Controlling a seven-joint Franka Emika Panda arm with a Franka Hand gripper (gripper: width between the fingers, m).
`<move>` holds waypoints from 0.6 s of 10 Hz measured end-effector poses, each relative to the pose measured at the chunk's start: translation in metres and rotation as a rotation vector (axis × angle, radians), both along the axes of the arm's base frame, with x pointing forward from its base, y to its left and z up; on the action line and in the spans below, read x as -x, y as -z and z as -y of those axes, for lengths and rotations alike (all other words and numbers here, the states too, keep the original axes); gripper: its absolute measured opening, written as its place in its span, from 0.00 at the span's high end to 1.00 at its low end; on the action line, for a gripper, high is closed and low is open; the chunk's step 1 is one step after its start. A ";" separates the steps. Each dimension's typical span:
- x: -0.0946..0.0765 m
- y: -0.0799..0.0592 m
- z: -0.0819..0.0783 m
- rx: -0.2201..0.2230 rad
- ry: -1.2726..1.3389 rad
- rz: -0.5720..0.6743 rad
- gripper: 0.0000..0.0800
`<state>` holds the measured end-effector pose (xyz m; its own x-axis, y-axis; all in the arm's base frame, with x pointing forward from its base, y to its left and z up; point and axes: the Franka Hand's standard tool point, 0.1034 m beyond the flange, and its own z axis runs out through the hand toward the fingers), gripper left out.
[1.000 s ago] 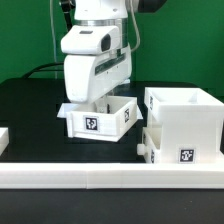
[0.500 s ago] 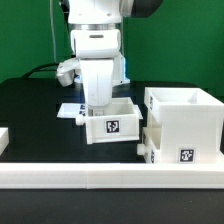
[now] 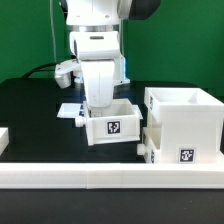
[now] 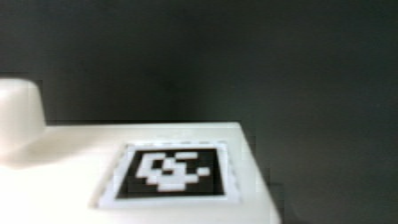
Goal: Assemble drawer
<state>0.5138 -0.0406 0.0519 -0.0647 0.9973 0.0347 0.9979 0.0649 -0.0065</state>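
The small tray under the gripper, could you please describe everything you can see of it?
The tray is a small, low, open-topped box of white plastic, held upright above the black table. A black-and-white square tag sits on its front wall. The gripper reaches into it from above; its fingertips are hidden. The tray hangs beside the housing, apparently apart.

White tagged tray (image 3: 111,124) upright beside taller housing (image 3: 183,123).

Exterior view bright, evenly lit and sharp, whites near glare; wrist view dim, soft, blurred throughout.
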 end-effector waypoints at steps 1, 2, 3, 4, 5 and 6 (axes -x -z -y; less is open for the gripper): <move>-0.001 0.000 0.000 0.000 0.000 0.007 0.94; -0.002 0.000 0.000 0.000 0.001 0.009 0.94; -0.003 0.000 0.001 -0.001 0.003 0.034 0.94; -0.001 0.001 0.001 -0.001 0.004 0.027 0.94; -0.003 0.001 0.000 -0.001 0.007 0.045 0.94; -0.008 -0.001 -0.004 -0.001 0.030 0.045 0.94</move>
<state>0.5220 -0.0370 0.0525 -0.0366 0.9988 0.0337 0.9986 0.0353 0.0387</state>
